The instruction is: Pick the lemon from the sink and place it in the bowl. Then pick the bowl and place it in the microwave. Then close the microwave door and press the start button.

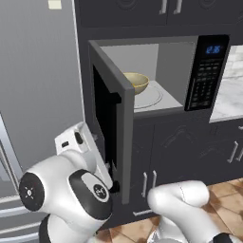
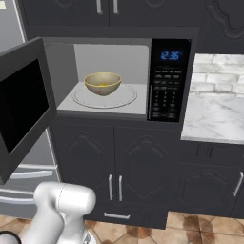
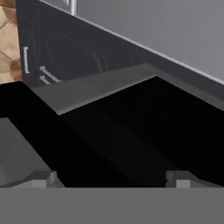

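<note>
Grey-framed microwave door (image 1: 111,123) with black window stands ajar, at my gripper's (image 3: 112,177) twelve o'clock, close. Fingers wide apart, empty. Olive-tan bowl (image 2: 102,83) sits inside grey steel microwave (image 2: 119,78).

Microwave clock showing blue digits

The blue digital display (image 2: 170,55) at the top of the microwave's (image 2: 62,45) black keypad panel (image 2: 167,97) is glowing with what is reading as 12:36 in the right base view; in the left base view the same display (image 1: 213,50), at about two o'clock, is appearing too blurred to read. The keypad buttons are showing only faint marks, too small to make out.
</note>
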{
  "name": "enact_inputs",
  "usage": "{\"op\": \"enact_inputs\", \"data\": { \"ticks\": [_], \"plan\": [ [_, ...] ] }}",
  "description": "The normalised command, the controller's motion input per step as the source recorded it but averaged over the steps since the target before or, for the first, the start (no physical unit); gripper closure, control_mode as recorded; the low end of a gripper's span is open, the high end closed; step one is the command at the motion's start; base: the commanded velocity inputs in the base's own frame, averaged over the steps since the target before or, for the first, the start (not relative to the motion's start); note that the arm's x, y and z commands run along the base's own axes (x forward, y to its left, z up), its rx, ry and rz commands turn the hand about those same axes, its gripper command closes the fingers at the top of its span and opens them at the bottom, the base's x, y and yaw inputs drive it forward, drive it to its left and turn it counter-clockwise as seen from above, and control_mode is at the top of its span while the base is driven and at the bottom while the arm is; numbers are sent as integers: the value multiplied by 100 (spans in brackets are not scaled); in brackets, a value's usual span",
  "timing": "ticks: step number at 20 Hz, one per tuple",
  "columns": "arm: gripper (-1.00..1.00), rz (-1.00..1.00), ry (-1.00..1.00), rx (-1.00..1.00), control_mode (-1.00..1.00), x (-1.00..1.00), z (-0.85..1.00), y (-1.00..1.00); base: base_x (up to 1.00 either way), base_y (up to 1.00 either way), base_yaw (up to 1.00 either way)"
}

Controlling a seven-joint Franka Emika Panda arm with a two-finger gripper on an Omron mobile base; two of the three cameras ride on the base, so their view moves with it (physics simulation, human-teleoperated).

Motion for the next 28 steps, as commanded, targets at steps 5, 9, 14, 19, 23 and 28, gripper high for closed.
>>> {"op": "enact_inputs", "data": {
  "ticks": [5,9,14,19,23,28],
  "plan": [
    [-100,0,0,16,-100,34,-6,-98,0,0,0],
    [-100,0,0,24,-100,16,0,-100,0,0,0],
    [-100,1,0,23,-100,58,0,-100,0,0,0],
    [-100,4,0,18,-100,93,0,-100,0,0,0],
    [-100,5,0,15,-100,100,0,-100,0,0,0],
    [-100,4,0,9,-100,100,0,-100,0,0,0]
  ]
}}
